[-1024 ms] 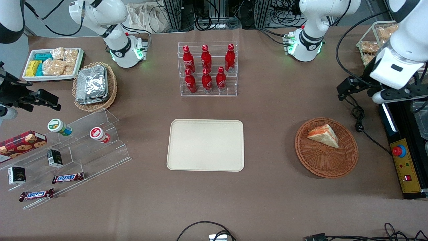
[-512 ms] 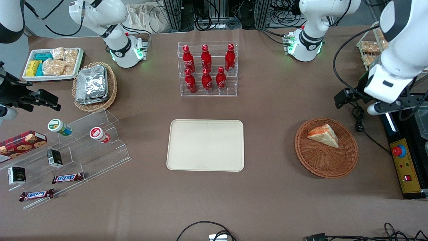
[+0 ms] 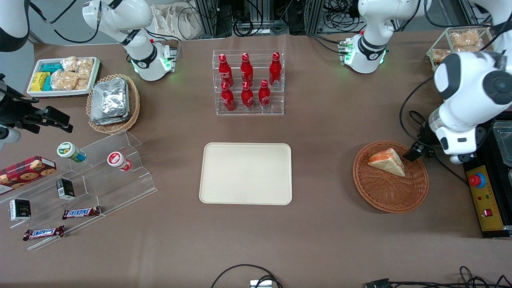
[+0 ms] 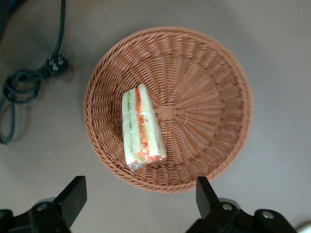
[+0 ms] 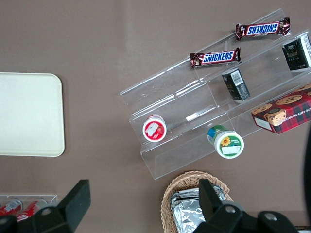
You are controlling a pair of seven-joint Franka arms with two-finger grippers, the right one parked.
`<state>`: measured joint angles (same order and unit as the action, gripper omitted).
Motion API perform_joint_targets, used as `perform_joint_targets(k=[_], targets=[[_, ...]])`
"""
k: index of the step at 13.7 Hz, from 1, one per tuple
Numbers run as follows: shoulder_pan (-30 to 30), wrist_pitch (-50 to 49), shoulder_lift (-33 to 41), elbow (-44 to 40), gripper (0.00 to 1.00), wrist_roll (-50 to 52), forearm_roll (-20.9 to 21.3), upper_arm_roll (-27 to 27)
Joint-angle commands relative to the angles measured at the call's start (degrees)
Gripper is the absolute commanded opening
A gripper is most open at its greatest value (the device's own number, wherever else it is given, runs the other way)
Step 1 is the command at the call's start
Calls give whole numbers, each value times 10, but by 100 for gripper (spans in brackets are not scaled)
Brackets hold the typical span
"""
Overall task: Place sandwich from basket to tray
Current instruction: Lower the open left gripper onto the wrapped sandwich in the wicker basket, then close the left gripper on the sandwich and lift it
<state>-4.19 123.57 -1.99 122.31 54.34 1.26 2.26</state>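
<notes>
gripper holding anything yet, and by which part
Nothing is held. The gripper hangs open above the basket, apart from the sandwich lying in it.

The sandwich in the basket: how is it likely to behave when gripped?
The sandwich looks film-wrapped, so probably slippery. Its soft bread layers would likely squash under firm pressure. Lying flat in the basket, it seems unlikely to roll. The open end effector hangs above the basket.

- You can read "SNICKERS" on two candy bars (image 5: 262, 29) (image 5: 215, 58) lying on the clear stepped rack (image 5: 194, 116).
- Same two SNICKERS wrappers (image 3: 81, 212) (image 3: 43, 232) show in your front view.
- Nothing else legible.
</notes>
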Motion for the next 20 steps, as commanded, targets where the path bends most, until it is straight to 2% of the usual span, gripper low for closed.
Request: perform_joint_targets(k=[1,5,10,11,12,13,14,15,18,20], targets=[[0,41,-11,43,99,45,8,-2],[-6,97,-72,46,99,110,8,-1],[-11,136,-117,46,99,110,8,12],[-12,137,-120,45,94,110,8,12],[-12,137,-123,45,72,110,8,12],[-12,136,-125,45,45,110,8,13],[-12,129,-129,42,12,107,7,12],[-17,127,-136,37,0,102,7,12],[-17,113,-135,22,0,79,8,13],[-18,41,-129,-22,0,39,9,13]])
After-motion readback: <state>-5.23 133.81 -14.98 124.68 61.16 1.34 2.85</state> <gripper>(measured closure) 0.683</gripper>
